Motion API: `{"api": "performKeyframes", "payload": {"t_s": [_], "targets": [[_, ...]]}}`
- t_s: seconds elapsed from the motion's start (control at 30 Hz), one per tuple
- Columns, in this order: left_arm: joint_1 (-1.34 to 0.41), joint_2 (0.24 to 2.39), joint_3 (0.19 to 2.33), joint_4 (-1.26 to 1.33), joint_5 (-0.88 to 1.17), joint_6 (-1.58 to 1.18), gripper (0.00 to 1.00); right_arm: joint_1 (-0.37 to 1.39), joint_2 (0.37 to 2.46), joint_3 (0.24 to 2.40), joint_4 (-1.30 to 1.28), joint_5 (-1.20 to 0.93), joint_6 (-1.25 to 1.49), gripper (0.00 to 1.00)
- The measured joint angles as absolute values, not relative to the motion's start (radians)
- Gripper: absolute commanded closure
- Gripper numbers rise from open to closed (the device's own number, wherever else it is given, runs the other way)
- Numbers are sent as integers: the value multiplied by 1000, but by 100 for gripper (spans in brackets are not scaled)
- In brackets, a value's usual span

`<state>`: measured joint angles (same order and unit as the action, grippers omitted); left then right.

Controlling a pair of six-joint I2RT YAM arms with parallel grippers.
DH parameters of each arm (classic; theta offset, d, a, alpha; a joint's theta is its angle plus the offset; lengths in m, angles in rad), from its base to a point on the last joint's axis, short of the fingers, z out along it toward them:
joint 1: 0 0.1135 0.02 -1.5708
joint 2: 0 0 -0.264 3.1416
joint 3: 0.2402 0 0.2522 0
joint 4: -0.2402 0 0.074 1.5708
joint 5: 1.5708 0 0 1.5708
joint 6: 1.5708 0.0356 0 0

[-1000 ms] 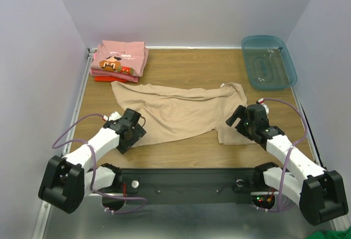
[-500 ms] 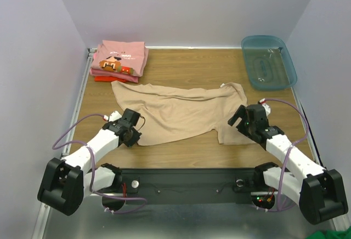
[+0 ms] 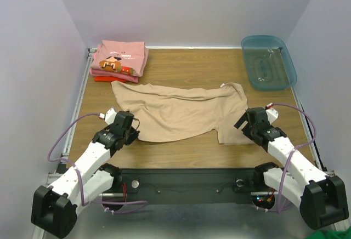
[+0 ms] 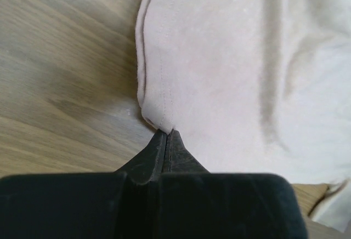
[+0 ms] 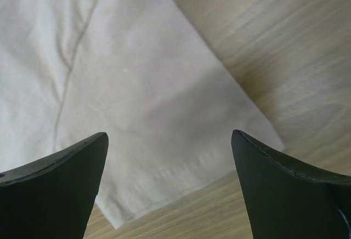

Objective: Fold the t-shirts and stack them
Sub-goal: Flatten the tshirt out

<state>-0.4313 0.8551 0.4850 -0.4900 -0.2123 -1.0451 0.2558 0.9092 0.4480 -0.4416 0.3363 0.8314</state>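
A tan t-shirt [image 3: 181, 110] lies spread out flat across the middle of the wooden table [image 3: 181, 66]. My left gripper [image 3: 133, 135] is shut on its near left hem; in the left wrist view the gripper [image 4: 166, 132] pinches a folded edge of the tan t-shirt [image 4: 219, 58]. My right gripper [image 3: 242, 125] hovers open over the shirt's near right corner, and in the right wrist view the gripper [image 5: 170, 140] has the tan cloth [image 5: 137, 85] between its spread fingers [image 5: 66, 178]. A folded pink t-shirt [image 3: 119, 57] with a cartoon face rests on a red-orange t-shirt [image 3: 107, 78] at the back left.
A teal translucent bin [image 3: 269, 61] stands at the back right corner. White walls close in the table on three sides. A black rail [image 3: 181, 181] with both arm bases runs along the near edge.
The left gripper has shut on the tan shirt's hem and its arm has swung to a straighter pose. The right gripper has shifted slightly right, still open.
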Motion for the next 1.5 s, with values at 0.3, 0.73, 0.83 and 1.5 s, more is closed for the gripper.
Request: {"api": "performKeyframes", "payload": {"t_s": [0.3, 0.73, 0.83, 1.5], "targets": [[-431, 769, 451, -442, -191, -1013, 100, 254, 984, 448, -530, 451, 883, 5], [-431, 769, 451, -422, -187, -995, 100, 254, 1069, 464, -545, 496, 936, 63], [-431, 768, 451, -422, -187, -995, 100, 253, 1068, 464, -545, 490, 943, 78], [-431, 709, 677, -537, -244, -956, 100, 249, 838, 789, -611, 439, 828, 100]]}}
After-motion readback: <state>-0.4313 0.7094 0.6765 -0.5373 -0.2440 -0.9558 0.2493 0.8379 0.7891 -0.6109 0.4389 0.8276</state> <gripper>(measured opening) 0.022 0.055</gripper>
